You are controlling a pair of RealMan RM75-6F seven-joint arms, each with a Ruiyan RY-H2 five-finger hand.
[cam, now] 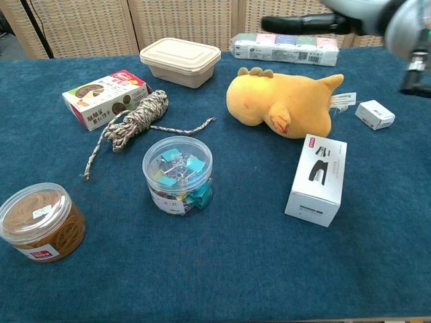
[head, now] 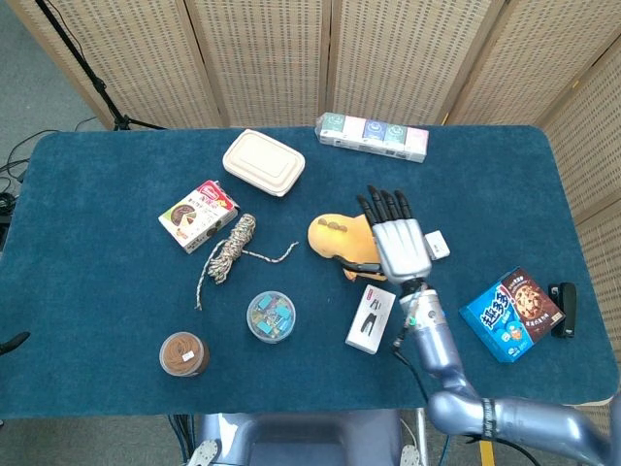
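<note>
right hand (head: 400,243) seemingly above yellow plush (head: 340,239)

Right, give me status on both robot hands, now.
Right robot hand open, fingers spread, above the yellow plush dinosaur, holding nothing. Left robot hand barely in view, at the left edge. Small white box and white carton with black print close by.

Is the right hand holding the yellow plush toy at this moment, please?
No: in the head view the right hand hangs over the yellow plush toy with fingers spread, gripping nothing.

Yellow plush dino (head: 342,240) on its side, mid-table, beside white box (head: 371,317)
</note>
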